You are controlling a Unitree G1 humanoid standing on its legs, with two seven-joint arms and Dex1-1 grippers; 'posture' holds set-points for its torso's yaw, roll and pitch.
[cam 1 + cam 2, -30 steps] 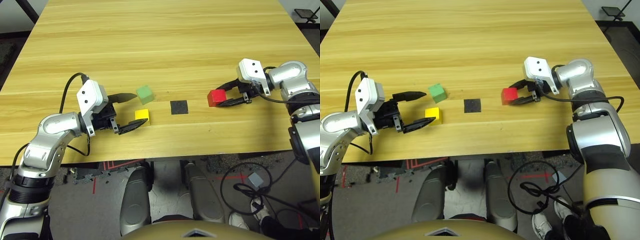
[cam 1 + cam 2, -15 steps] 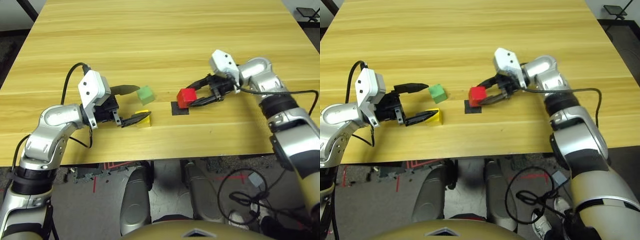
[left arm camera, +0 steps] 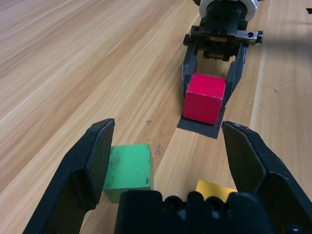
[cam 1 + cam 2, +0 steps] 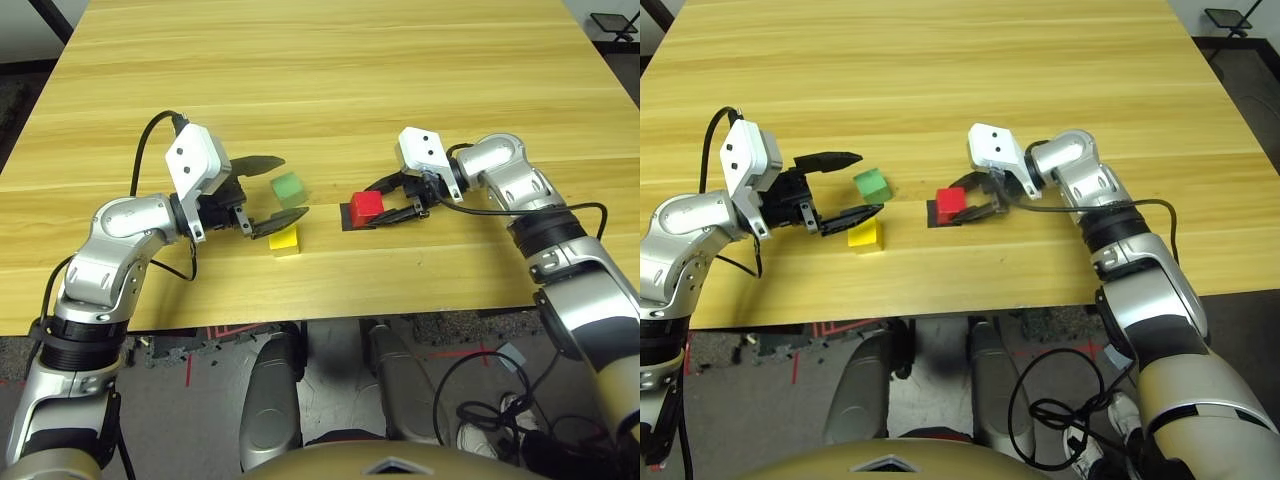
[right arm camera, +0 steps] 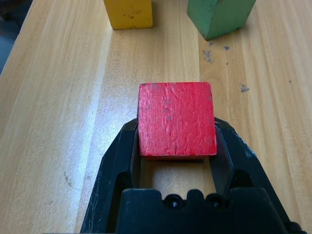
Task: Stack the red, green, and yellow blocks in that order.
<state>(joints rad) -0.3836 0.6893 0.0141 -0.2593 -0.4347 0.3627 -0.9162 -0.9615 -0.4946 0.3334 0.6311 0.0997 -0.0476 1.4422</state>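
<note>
Between right gripper's (image 5: pixel 176 139) fingers, red block (image 5: pixel 176 119).

Bright red block (image 4: pixel 367 208), pale wood-grain table (image 4: pixel 330 90)

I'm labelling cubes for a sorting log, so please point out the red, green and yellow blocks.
Red block (image 5: pixel 177 119): right wrist view, top face.
Green block (image 3: pixel 129 163): left wrist view, upper part.
Yellow block (image 4: pixel 866 237): right eye view, middle of its visible body.

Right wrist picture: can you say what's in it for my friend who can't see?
A red block sits snugly between the two black fingers of the right tool. Beyond it, a yellow block and a green block are on the wooden table.
</note>
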